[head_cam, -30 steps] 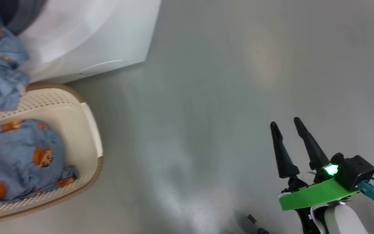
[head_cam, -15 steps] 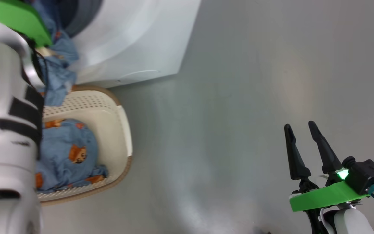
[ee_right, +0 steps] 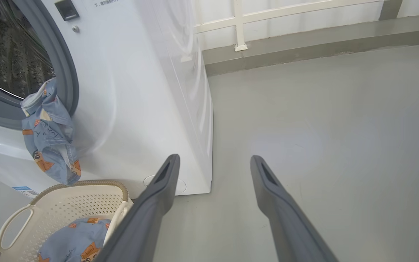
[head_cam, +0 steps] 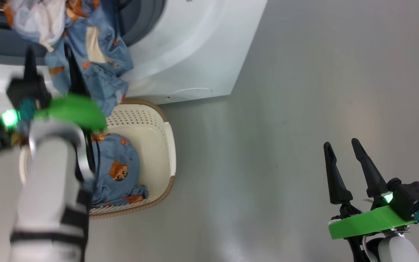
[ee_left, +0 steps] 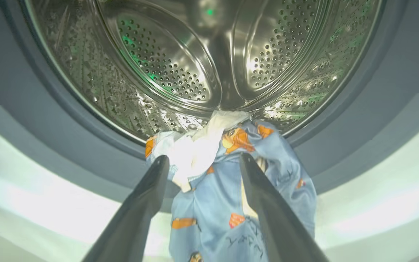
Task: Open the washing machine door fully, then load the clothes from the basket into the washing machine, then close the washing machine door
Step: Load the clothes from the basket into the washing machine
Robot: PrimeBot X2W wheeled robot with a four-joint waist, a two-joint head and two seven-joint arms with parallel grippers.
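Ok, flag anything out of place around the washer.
One blue garment is draped over the seal ring, mostly hanging outside the drum, down the washing machine front toward the basket. The left gripper stands open before it.

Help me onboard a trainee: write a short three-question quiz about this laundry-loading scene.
1. True or false: the soft blue animal-print garment draped over the blue-grey rubber seal ring lies wholly inside the perforated steel drum.
2. What lies in the cream-white perforated plastic basket? A) nothing B) a second blue animal-print garment C) a white towel
3. Fill in: the right gripper, above the grey floor, holds nothing and its jaws stand ___.
Key: 1 false; 2 B; 3 open.
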